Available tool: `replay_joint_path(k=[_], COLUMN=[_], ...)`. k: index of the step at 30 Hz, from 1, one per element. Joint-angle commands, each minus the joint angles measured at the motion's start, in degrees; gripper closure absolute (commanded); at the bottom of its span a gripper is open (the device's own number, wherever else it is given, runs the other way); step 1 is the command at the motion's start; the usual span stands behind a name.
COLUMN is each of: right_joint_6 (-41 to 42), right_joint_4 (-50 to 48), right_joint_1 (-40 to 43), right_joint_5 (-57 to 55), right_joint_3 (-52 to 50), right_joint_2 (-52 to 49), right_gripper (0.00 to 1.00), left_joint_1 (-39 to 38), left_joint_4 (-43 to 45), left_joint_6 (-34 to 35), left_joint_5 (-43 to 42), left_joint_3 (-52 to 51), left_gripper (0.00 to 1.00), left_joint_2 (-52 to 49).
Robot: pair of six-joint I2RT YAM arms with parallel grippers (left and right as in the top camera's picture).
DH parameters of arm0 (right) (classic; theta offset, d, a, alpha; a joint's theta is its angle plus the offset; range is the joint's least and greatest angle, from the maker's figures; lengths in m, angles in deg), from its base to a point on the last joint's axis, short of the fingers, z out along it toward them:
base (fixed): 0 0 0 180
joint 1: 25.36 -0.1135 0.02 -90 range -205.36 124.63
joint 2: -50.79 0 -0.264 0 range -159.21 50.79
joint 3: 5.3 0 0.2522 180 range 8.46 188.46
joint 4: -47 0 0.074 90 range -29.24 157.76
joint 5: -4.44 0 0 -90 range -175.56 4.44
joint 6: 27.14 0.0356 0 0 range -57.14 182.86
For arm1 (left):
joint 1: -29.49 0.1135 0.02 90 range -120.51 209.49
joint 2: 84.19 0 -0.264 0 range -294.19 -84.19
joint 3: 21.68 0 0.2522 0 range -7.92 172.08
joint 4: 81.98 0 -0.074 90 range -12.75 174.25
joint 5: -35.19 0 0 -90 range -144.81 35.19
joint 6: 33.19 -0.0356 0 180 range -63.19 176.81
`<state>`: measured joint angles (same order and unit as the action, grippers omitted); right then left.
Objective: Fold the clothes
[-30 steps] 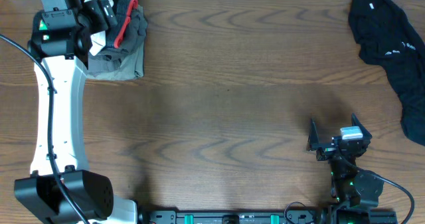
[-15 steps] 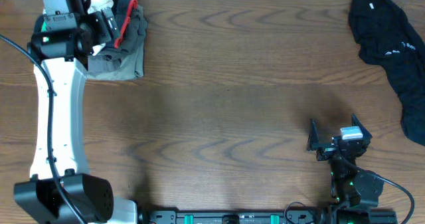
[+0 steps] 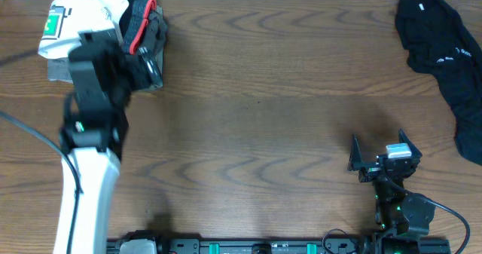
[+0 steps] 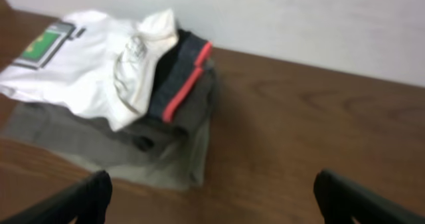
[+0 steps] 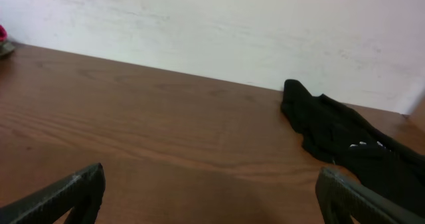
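The white T-shirt (image 3: 79, 16) with a green square logo lies folded on top of a pile at the table's far left corner. It also shows in the left wrist view (image 4: 80, 64). My left gripper (image 3: 144, 64) is open and empty, high above the pile's front right edge, its fingertips (image 4: 212, 201) spread wide. My right gripper (image 3: 382, 154) is open and empty near the front right of the table; its fingers (image 5: 212, 197) frame bare wood.
Under the T-shirt lie a dark garment with red trim (image 3: 143, 24) (image 4: 179, 78) and a grey garment (image 4: 153, 164). A crumpled black garment (image 3: 444, 50) (image 5: 345, 137) lies at the far right corner. A white wall runs behind the table's back edge.
My left arm has drawn back toward the front, uncovering the white T-shirt lying on top. The right arm has not moved.
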<state>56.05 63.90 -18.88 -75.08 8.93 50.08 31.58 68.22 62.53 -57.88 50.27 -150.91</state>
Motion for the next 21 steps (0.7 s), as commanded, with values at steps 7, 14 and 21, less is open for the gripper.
replay_joint_path(k=[7,14,21], right_joint_6=[-0.6,-0.6,-0.6], right_joint_4=[0.2,0.2,0.2], right_joint_1=[0.4,0.4,0.4], right_joint_5=[-0.1,-0.1,-0.1], right_joint_3=[-0.2,-0.2,-0.2], right_joint_2=[0.4,0.4,0.4], right_gripper=[0.01,0.01,0.01], left_joint_1=[-1.3,-1.3,-1.3], left_joint_4=[15.2,19.0,19.1], left_joint_6=[-0.5,-0.5,-0.5], left_joint_5=[-1.0,-1.0,-1.0], left_joint_3=[-29.9,-42.7,-50.0], left_gripper=[0.02,0.02,0.02], left_joint_2=[22.4,36.4,47.7])
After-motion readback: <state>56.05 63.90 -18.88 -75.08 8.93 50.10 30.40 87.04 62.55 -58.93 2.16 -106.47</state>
